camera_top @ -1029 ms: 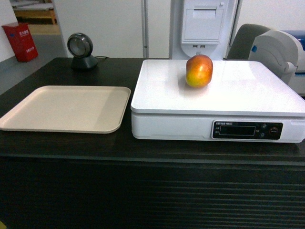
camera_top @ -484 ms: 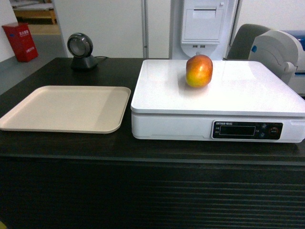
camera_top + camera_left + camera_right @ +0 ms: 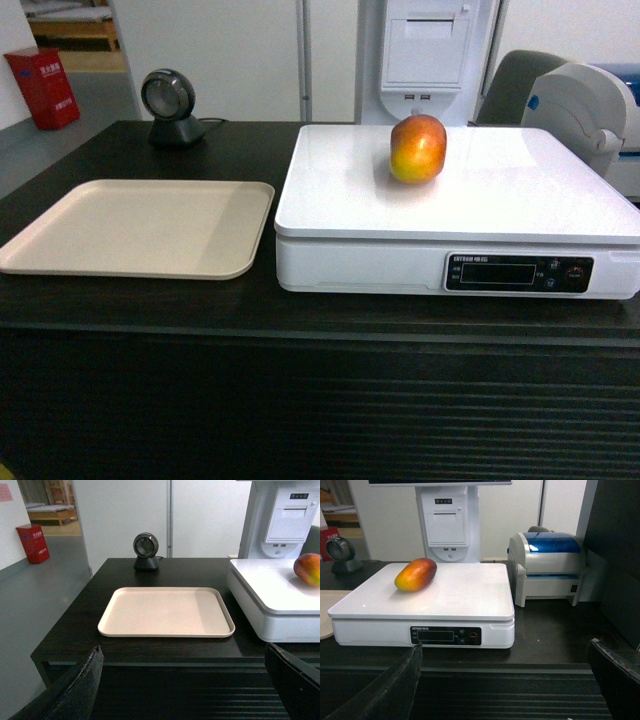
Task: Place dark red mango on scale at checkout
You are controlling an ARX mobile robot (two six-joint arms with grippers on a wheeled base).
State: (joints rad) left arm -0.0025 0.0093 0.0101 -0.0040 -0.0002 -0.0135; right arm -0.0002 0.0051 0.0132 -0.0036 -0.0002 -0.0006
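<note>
Red box (image 3: 41, 87): seen on the floor at far left, against the wall, well beyond the tabletop.

Round black scanner (image 3: 172, 108): stood upright at the rear left of the checkout (image 3: 300, 400), a black tabletop with a ribbed front.

Beige tray (image 3: 140, 228): laid flat on the tabletop, ahead of the left gripper (image 3: 185, 690) and just beside the scale; nothing is carried on it.

Left gripper: its jaws are spread wide, nothing held between them; both dark fingers (image 3: 75, 690) are seen at the lower corners of the left wrist view, short of the tabletop edge.

Scale (image 3: 520, 190): white, boxy, set on the tabletop ahead of the right gripper (image 3: 505, 690), its dark display strip (image 3: 518, 272) faced forward.

Dark red mango (image 3: 418, 148): rested on the scale's flat top toward the rear, ahead and to the left of the right jaws, well apart from both grippers.

Right gripper: jaws spread wide, empty, held short of the tabletop front.

White receipt printer stand (image 3: 449, 522): placed behind the scale.

Blue-topped label printer (image 3: 551, 567): set on the tabletop just right of the scale.
</note>
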